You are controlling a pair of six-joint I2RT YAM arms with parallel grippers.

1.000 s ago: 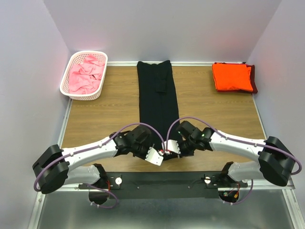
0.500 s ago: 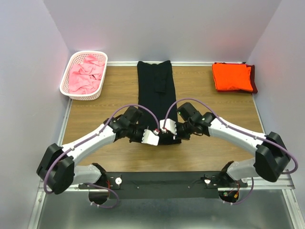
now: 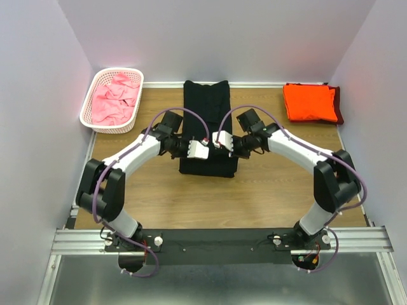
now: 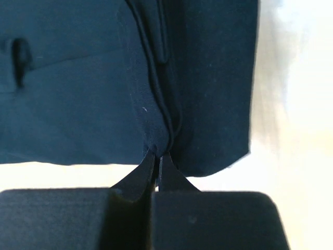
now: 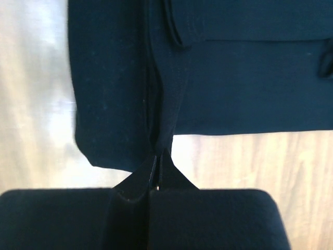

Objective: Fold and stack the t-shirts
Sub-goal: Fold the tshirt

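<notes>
The black t-shirt (image 3: 206, 108) lies as a long strip in the middle of the table, its near end lifted and doubled back over itself. My left gripper (image 3: 202, 147) is shut on the near hem of the black shirt (image 4: 78, 104), left of centre. My right gripper (image 3: 219, 144) is shut on the same hem (image 5: 250, 83), right of centre. Both hold the cloth above the middle of the strip. The orange t-shirt (image 3: 310, 101) lies folded at the back right on top of the dark maroon one (image 3: 339, 109). Pink shirts (image 3: 114, 98) fill the basket.
A white lattice basket (image 3: 87, 108) stands at the back left corner. Wooden table (image 3: 273, 184) shows around the black shirt. Walls close in on the left, right and back.
Both grippers have carried the near end of the black shirt away from the front edge toward the back, so the strip now lies doubled and shorter.
</notes>
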